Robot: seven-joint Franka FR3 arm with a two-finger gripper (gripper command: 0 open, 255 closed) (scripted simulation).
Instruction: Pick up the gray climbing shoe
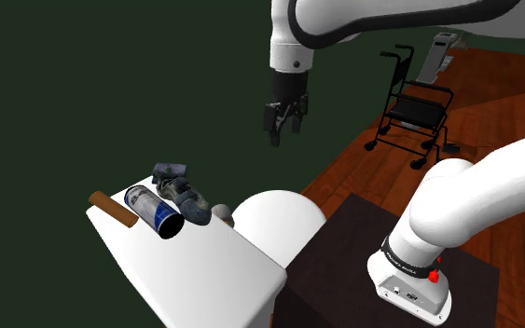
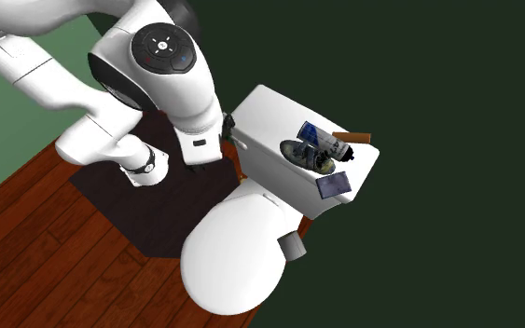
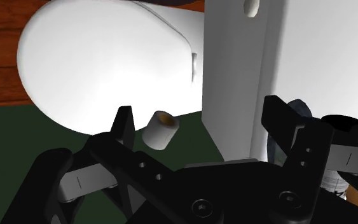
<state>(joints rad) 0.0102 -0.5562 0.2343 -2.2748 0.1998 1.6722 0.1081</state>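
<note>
Upper middle of the shoulder view was where I found the all-black two-finger gripper (image 1: 285, 132), hanging in the air well above the fixtures. In the wrist view its fingers (image 3: 123, 127) stood wide apart with nothing between them, so it held nothing. The gray, dark-soled climbing shoe (image 1: 184, 198) lay on the flat white lid of a toilet tank (image 1: 209, 270) in the lower left of that frame, below and left of the gripper and well apart from it. Just beside the shoe lay a blue and silver can on its side (image 1: 153, 211), with a brown stick (image 1: 113, 210) past the can at the lid's edge. A flat blue-gray pad (image 1: 170, 170) sat at the shoe's other side. The rounded white toilet seat cover (image 1: 279, 219) showed lower centre, and a small gray roll (image 3: 159, 129) appeared beside it in the wrist view. A black wheeled walker (image 1: 414, 107) stood on the reddish wood floor (image 1: 363, 158), upper right.
</note>
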